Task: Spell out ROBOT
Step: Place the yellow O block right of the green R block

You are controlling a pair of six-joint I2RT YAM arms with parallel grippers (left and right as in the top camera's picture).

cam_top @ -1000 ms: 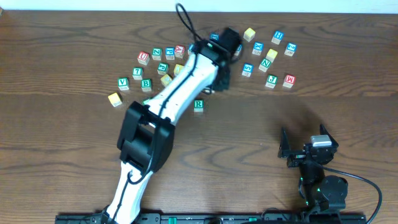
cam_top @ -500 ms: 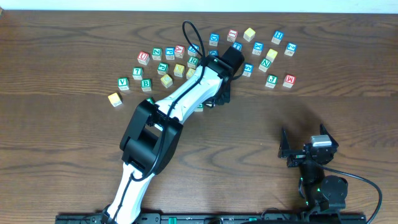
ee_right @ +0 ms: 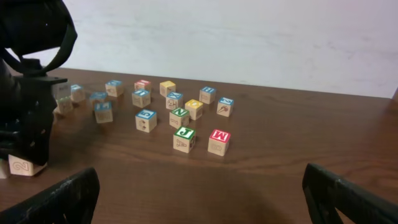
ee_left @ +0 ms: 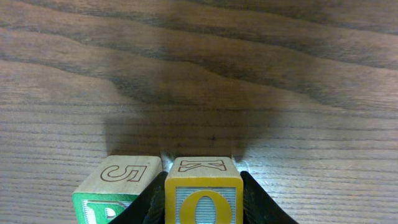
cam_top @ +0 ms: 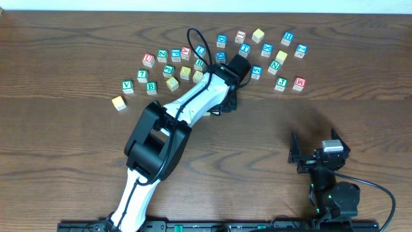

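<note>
"Where is the O block (ee_left: pixel 203 180)?"

"Mid-counter, toward the far edge, pinched in the left claw (ee_left: pixel 203 202), jaws closed on its sides. A green block (ee_left: pixel 118 190) sits just beside it, leftward in the wrist view."

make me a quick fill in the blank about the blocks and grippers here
The left gripper grips a block whose top shows the letter ____. Its side shows the letter ____. The block beside it has a ____ top. The right gripper is ____ and holds nothing.
Missing words: O, K, green, open
</note>
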